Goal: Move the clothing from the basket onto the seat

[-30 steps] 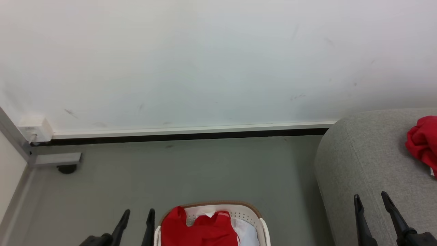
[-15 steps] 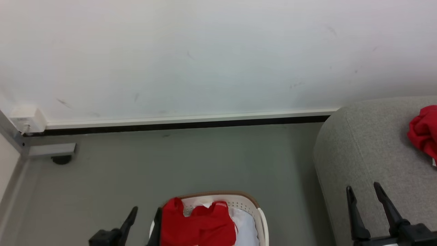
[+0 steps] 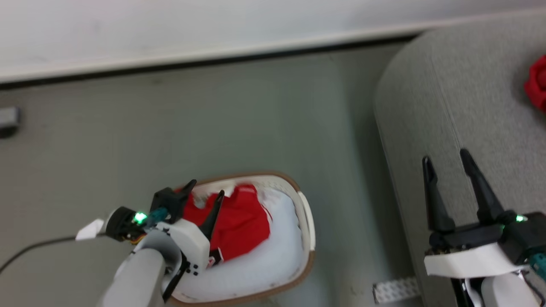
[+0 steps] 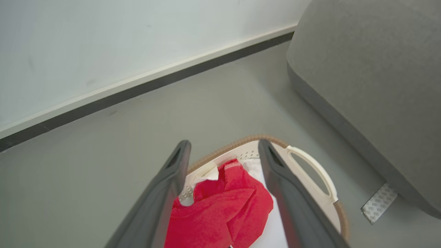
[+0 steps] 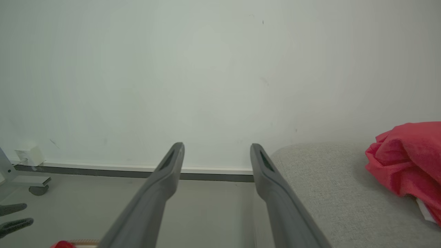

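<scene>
One red garment (image 3: pixel 536 83) lay on the seat (image 3: pixel 448 106) beside the basket (image 3: pixel 308 230); the other garment (image 3: pixel 239 221) waited inside it, left claw (image 3: pixel 207 188) spread empty above, right claw (image 3: pixel 445 157) likewise unclenched.

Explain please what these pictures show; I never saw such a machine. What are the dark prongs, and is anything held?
This is a robot with two arms, each ending in a two-fingered gripper: the prongs. One picture looks down from its head; two look along each wrist's fingers. The left gripper hangs open above the basket on the floor, which holds red clothing over pale fabric. The right gripper is open near the grey seat, where another red garment lies. Nothing is held.
</scene>
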Robot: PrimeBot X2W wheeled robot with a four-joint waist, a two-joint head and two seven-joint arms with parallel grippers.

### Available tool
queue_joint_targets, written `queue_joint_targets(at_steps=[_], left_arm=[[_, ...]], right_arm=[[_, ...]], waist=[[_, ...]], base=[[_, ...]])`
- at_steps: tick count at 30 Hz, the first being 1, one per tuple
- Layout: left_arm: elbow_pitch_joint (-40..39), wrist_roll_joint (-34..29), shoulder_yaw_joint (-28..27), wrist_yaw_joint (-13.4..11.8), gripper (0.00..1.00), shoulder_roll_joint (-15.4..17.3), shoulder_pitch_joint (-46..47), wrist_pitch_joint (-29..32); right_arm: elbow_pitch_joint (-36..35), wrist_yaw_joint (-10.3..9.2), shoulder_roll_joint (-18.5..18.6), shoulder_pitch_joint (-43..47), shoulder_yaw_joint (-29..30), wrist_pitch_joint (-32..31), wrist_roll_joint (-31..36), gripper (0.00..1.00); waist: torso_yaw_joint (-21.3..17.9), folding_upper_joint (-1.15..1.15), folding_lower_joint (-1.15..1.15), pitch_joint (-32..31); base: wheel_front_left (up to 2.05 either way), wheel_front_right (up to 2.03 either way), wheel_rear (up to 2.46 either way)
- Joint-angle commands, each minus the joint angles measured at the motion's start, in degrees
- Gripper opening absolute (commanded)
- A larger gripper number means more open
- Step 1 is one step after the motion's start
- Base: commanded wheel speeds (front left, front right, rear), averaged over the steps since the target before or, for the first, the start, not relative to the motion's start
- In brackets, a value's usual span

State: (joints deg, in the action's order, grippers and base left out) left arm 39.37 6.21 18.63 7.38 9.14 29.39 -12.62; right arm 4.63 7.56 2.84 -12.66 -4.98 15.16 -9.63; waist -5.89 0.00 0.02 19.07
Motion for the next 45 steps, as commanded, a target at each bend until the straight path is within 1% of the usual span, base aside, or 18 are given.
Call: queue_joint_targets(at_steps=[1,5,8,10,13,17,18,24,25,29,32,38,42,45], left_arm=[[2.63,-1.17,1.29,0.09,1.00,1.14,2.25,1.21],[9.26,-1.57,5.19,0.04,1.00,2.60,7.72,4.32],[13.37,0.16,7.86,0.05,1.00,2.67,10.83,6.95],[16.05,-0.03,9.01,0.01,1.00,4.38,13.21,8.78],[19.89,-1.01,9.86,-0.18,1.00,5.78,15.89,11.13],[23.55,-1.78,9.98,-1.97,1.00,7.73,19.34,12.45],[24.28,-1.84,10.05,-1.97,1.00,8.10,20.02,12.58],[27.52,-0.97,9.99,-2.06,0.99,8.35,22.94,13.41],[27.96,-0.92,10.02,-2.32,0.00,8.17,23.15,13.28],[29.16,0.42,9.81,-2.25,0.00,6.53,23.25,11.98],[29.82,1.49,9.20,-1.91,0.00,5.55,21.81,9.56],[29.13,4.98,7.66,-1.28,0.00,1.68,17.83,2.13],[28.14,7.87,6.59,-0.77,0.00,-0.59,15.06,-0.59],[26.87,9.36,5.97,-0.44,0.00,-1.94,12.79,-1.53]], right_arm=[[-0.86,-0.14,0.12,-1.83,-0.21,-0.01,-0.90,1.00],[-2.61,-0.14,0.06,-4.36,-0.87,-0.02,-3.23,1.00],[-3.98,-0.14,0.05,-5.52,-1.65,-0.02,-4.67,1.00],[-4.55,-0.14,0.05,-6.14,-2.24,-0.02,-5.86,1.00],[-5.57,-0.14,0.04,-7.06,-3.08,-0.02,-7.06,1.00],[-6.68,-0.14,0.06,-8.26,-4.08,-0.02,-8.43,1.00],[-7.07,-0.14,0.06,-8.61,-4.22,-0.02,-8.82,1.00],[-8.15,-0.14,0.06,-10.15,-3.83,-0.02,-10.07,1.00],[-8.06,-0.14,0.06,-10.26,-3.72,-0.02,-10.08,1.00],[-6.87,-0.14,0.06,-9.99,-2.97,-0.02,-9.65,1.00],[-5.76,-0.14,0.08,-9.11,-2.64,-0.02,-9.39,1.00],[-3.37,-0.14,0.09,-5.51,-0.85,-0.02,-8.11,1.00],[-1.29,-0.14,0.12,-2.86,-0.30,-0.02,-5.83,1.00],[0.03,-0.14,0.12,-0.45,0.40,-0.02,-4.78,1.00]], waist=[[-5.40,0.00,-0.02,8.20],[-8.19,0.00,-0.02,13.29],[-9.64,0.00,-0.02,16.88],[-10.39,0.00,-0.02,19.16],[-11.13,0.00,-0.02,22.20],[-11.66,0.00,-0.02,25.50],[-11.79,0.00,-0.02,26.33],[-12.16,0.00,-0.02,29.58],[-12.12,0.00,-0.02,29.65],[-11.18,0.00,-0.02,28.33],[-10.20,0.00,-0.02,25.45],[-6.59,0.00,-0.02,15.97],[-3.95,0.00,-0.02,8.76],[-2.20,0.00,-0.02,3.25]], base=[[0.00,0.00,0.00],[0.00,0.00,0.00],[0.00,0.00,0.00],[0.00,0.00,0.00],[0.00,0.00,0.00],[0.00,0.00,0.00],[0.00,0.00,0.00],[0.00,0.00,0.00],[0.00,0.00,0.00],[0.00,0.00,0.00],[0.00,0.00,0.00],[0.00,0.00,0.00],[0.00,0.00,0.00],[0.00,0.00,0.00]])
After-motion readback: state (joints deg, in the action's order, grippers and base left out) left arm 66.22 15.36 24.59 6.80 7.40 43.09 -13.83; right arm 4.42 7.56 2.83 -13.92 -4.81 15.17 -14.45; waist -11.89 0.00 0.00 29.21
